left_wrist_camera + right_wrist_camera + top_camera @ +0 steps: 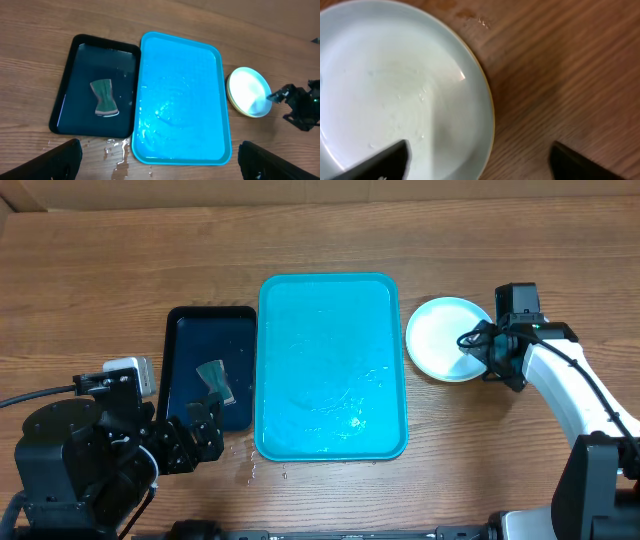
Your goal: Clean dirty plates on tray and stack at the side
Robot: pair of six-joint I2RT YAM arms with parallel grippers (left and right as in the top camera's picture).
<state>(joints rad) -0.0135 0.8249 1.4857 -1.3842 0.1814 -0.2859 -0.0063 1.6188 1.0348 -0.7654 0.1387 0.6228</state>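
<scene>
Right tool (pixel 479 150), spread and gripping nothing, hovers at the rim of the stacked plates (pixel 395 85); a straight lift should spare them.

bright even light; glare on wet tray (pixel 332 365); wrist close-up soft.

No readable text, label, brand or number shows anywhere.

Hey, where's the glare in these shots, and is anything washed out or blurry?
Overhead: the wet tray shows white glints near its lower right corner. Left wrist: similar glints on the tray, and the plate is blown out to near white. Right wrist: the plate fills much of the view, slightly soft, with one small bright highlight.
</scene>
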